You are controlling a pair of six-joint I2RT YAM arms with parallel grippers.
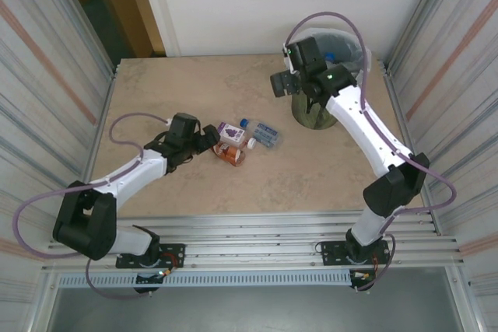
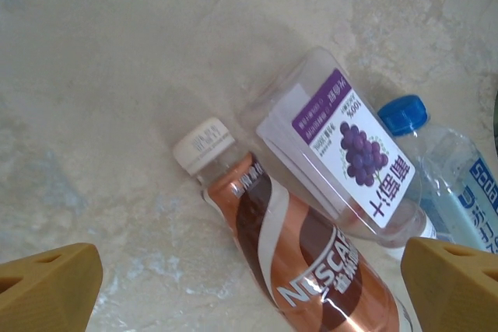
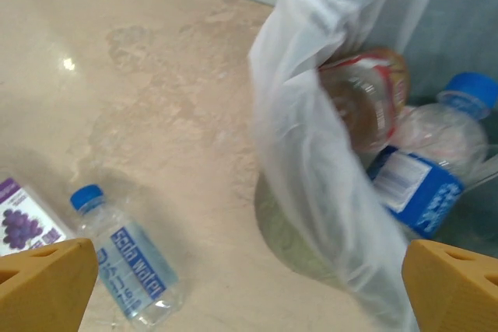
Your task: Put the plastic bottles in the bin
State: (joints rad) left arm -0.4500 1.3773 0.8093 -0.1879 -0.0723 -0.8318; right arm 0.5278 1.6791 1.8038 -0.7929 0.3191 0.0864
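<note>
Three plastic bottles lie together mid-table: an amber Nescafe one with a white cap (image 1: 231, 154) (image 2: 311, 262), a clear purple grape-label one (image 1: 229, 132) (image 2: 342, 153) (image 3: 22, 223), and a clear blue-capped soda water one (image 1: 262, 133) (image 2: 455, 180) (image 3: 124, 262). My left gripper (image 1: 208, 138) (image 2: 249, 291) stands open just left of them, and the Nescafe bottle runs down between its yellow fingers (image 2: 47, 285). The bin (image 1: 315, 114) (image 3: 303, 161), bag-lined, stands at the back right and holds a red-labelled bottle (image 3: 366, 103) and a blue-labelled one (image 3: 432, 169). My right gripper (image 1: 280, 83) (image 3: 249, 291) hangs open and empty beside the bin's left rim.
Corrugated metal walls (image 1: 54, 75) close in the left and right sides of the beige table (image 1: 179, 83). Metal rails (image 1: 257, 227) run along the near edge by the arm bases. Bare tabletop lies behind and in front of the bottles.
</note>
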